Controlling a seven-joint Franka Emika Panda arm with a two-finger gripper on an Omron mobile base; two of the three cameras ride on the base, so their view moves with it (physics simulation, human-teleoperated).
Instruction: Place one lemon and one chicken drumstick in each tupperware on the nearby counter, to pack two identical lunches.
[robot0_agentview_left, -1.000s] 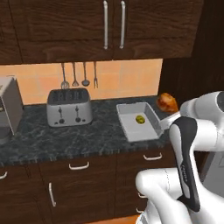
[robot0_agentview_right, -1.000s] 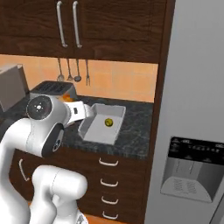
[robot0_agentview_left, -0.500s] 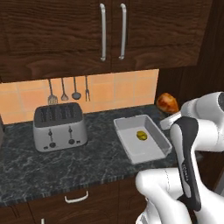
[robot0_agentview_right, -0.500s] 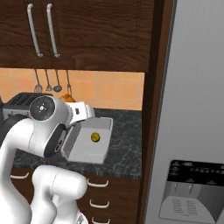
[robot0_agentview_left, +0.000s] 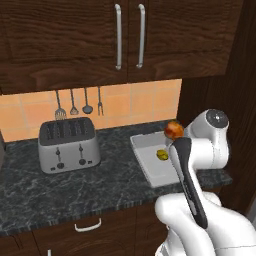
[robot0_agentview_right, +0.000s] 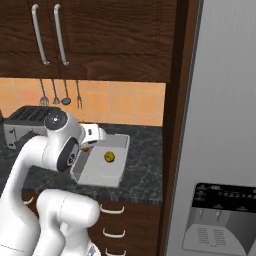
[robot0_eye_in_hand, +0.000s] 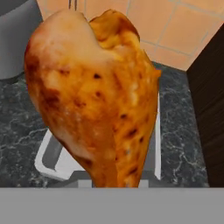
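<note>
My gripper (robot0_agentview_left: 178, 135) is shut on an orange-brown chicken drumstick (robot0_agentview_left: 173, 130), held a little above the far end of a light-grey tupperware tray (robot0_agentview_left: 150, 165). One yellow lemon (robot0_agentview_left: 161, 154) lies inside that tray. The tray rests on the black speckled counter (robot0_agentview_left: 75, 190), near its right end. From the right base view the lemon (robot0_agentview_right: 109, 157) sits in the middle of the tray (robot0_agentview_right: 97, 176), and the drumstick (robot0_agentview_right: 86, 148) peeks out under my hand. In the hand view the drumstick (robot0_eye_in_hand: 96, 92) hangs close before the camera, hiding the fingertips, with the tray's rim (robot0_eye_in_hand: 46, 159) below it.
A silver toaster (robot0_agentview_left: 67, 145) stands on the counter to the left of the tray. Kitchen utensils (robot0_agentview_left: 80, 102) hang on the orange tiled wall. A dark wooden panel (robot0_agentview_right: 175, 125) and a grey fridge (robot0_agentview_right: 225, 150) close off the counter's right end. Upper cabinets (robot0_agentview_left: 127, 35) hang overhead.
The base has driven forward, so the whole scene looks larger and lower in the views. The drumstick stays in my shut gripper. The lemon still lies in the tray.
</note>
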